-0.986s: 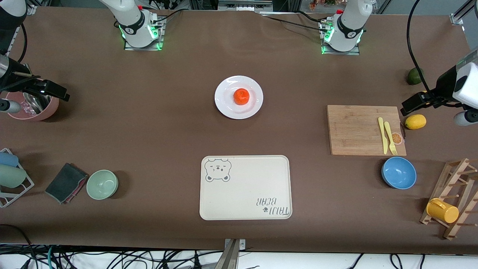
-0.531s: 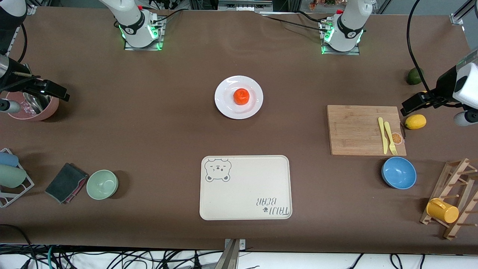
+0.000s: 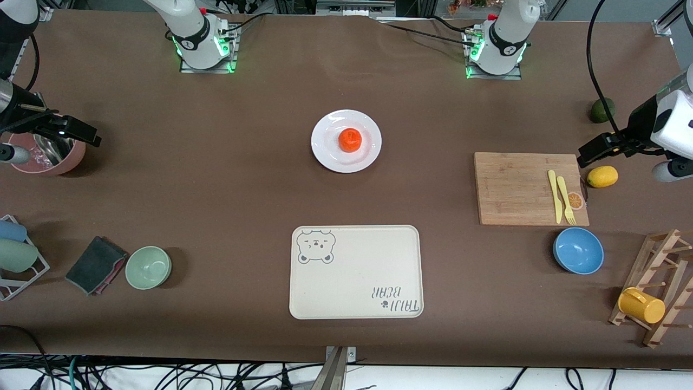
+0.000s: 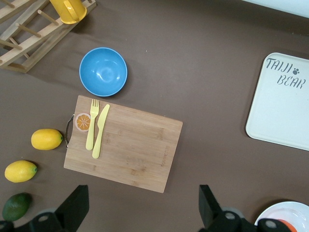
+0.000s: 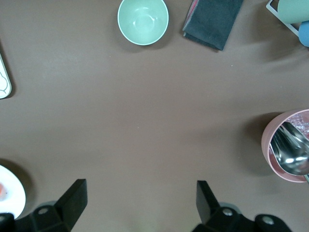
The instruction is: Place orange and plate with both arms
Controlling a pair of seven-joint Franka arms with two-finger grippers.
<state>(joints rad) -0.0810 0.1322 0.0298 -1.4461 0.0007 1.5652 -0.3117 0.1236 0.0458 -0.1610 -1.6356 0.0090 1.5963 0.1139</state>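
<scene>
Left gripper [image 3: 587,153] shifted slightly over the lemon [image 3: 602,176]; yours are both spread wide, empty. Right gripper [image 3: 86,135] waits by the pink pot [image 3: 48,154]. One orange [image 3: 350,140] sits on one plate [image 3: 330,157], mid-table.

The flat brown counter [image 3: 227,179] looks matt and soft, like cloth or paper. The round white plate [image 3: 331,154] is smooth and shiny. The small round orange [image 3: 350,140] on it has slightly bumpy skin. The pale wooden cutting board [image 3: 514,189] shows fine grain lines. The yellow plastic knife and fork [image 3: 561,197] look smooth. The cream bear tray [image 3: 357,281] is matt. The dark folded cloth [image 3: 96,265] looks soft. The blue bowl [image 3: 578,250] is smooth and a little shiny.
</scene>
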